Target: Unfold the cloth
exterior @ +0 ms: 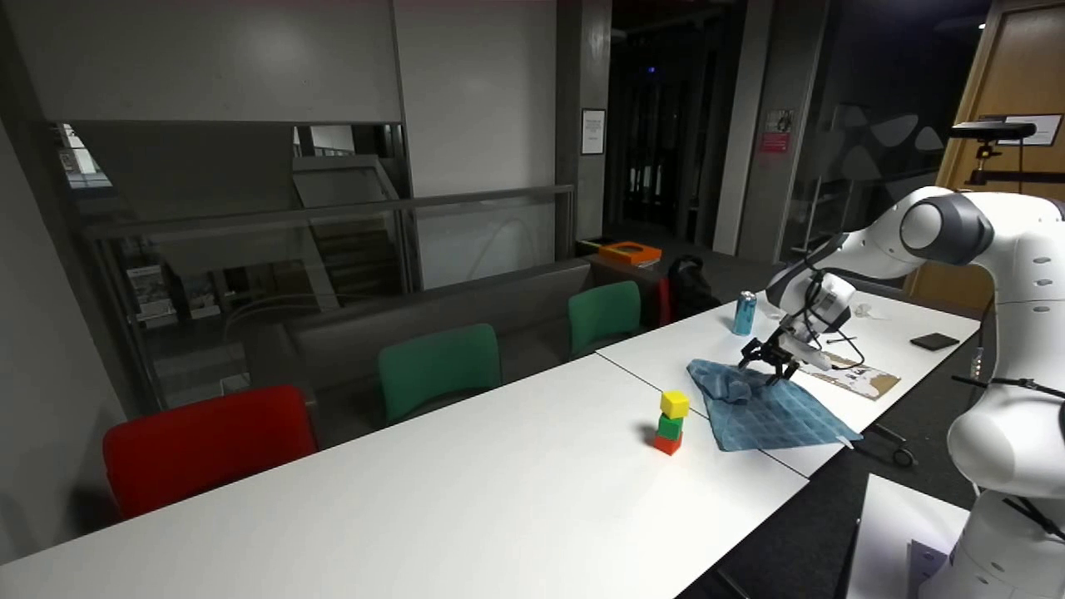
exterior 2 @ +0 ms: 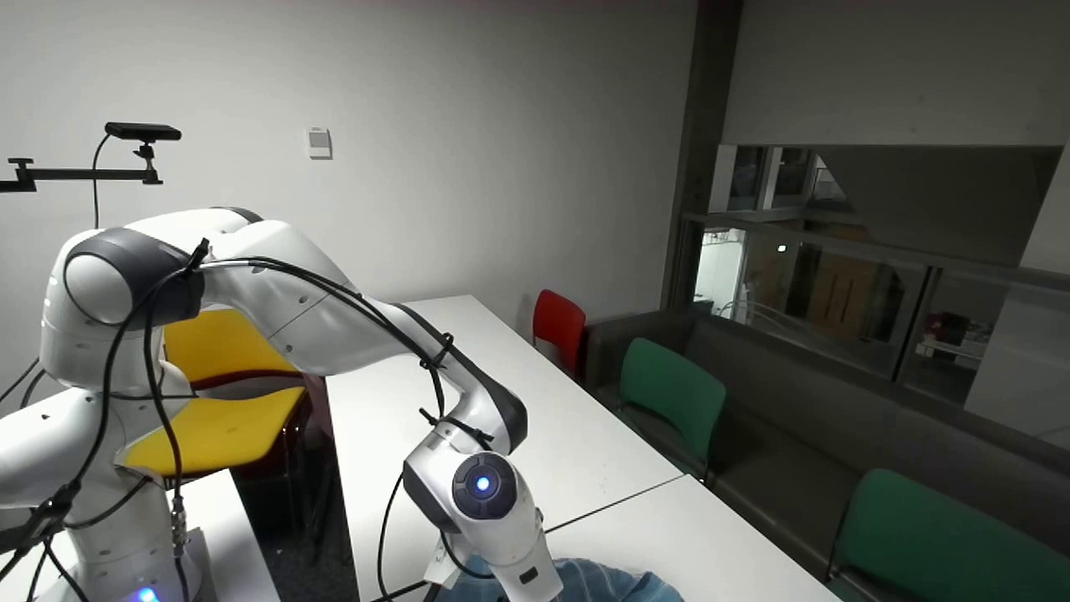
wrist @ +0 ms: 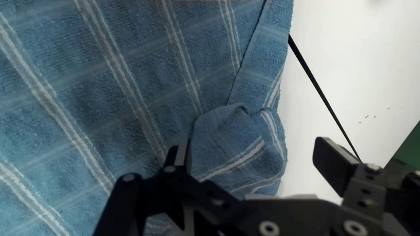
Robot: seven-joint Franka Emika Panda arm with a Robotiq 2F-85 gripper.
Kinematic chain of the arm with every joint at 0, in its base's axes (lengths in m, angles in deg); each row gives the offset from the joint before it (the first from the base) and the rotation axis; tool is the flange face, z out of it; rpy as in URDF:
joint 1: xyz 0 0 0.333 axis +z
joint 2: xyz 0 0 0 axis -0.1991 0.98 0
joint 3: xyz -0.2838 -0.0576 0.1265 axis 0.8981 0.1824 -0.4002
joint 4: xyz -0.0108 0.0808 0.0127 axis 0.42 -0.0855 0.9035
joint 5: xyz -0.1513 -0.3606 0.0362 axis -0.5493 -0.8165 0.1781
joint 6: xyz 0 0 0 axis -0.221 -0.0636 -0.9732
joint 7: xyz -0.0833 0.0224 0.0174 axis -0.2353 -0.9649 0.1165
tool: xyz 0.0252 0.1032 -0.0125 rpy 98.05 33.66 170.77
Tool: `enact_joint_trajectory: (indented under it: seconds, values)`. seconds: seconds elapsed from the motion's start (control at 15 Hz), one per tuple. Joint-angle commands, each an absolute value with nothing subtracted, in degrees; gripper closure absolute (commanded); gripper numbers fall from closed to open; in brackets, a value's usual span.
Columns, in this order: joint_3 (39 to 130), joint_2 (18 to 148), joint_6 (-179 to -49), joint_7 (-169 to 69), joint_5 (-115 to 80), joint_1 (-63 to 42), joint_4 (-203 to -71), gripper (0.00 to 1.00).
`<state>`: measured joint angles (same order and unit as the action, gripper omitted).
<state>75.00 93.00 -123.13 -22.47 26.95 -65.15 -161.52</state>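
Note:
The blue checked cloth [exterior: 770,420] lies on the white table, mostly spread, with a bunched, folded part near its far edge. Only part of it shows at the bottom of an exterior view [exterior 2: 619,583]. In the wrist view the cloth [wrist: 124,68] fills the left and middle, with a turned-over edge and a crumpled fold. My gripper [exterior: 759,372] is low over the cloth's far side. In the wrist view the open gripper [wrist: 252,150] has one finger over the cloth beside the fold and one over bare table. Nothing is clasped; whether the fingertips touch the cloth cannot be told.
A yellow, green and red block stack [exterior: 671,424] stands near the cloth. A blue can [exterior: 745,314] stands behind the gripper. A brown-and-white flat sheet [exterior: 861,380] and a black flat object [exterior: 933,342] lie on the table [exterior: 416,499]. Green chairs [exterior: 441,370] line the far side.

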Motion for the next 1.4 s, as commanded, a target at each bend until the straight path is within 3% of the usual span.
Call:
enact_joint_trajectory:
  seconds: [0.0, 1.0, 1.07, 1.13, 1.33]
  values:
    - [77.49, 95.10, -120.65, -20.04, 29.35, -62.88, -158.18, 0.00]
    - [78.20, 105.28, -119.17, -20.89, 28.60, -61.80, -147.87, 0.00]
    - [78.22, 105.60, -119.09, -20.98, 28.53, -61.84, -147.46, 0.10]
    - [78.19, 105.90, -119.07, -21.00, 28.50, -61.88, -147.15, 0.27]
    - [78.20, 106.44, -118.92, -21.12, 28.40, -61.96, -146.40, 0.50]
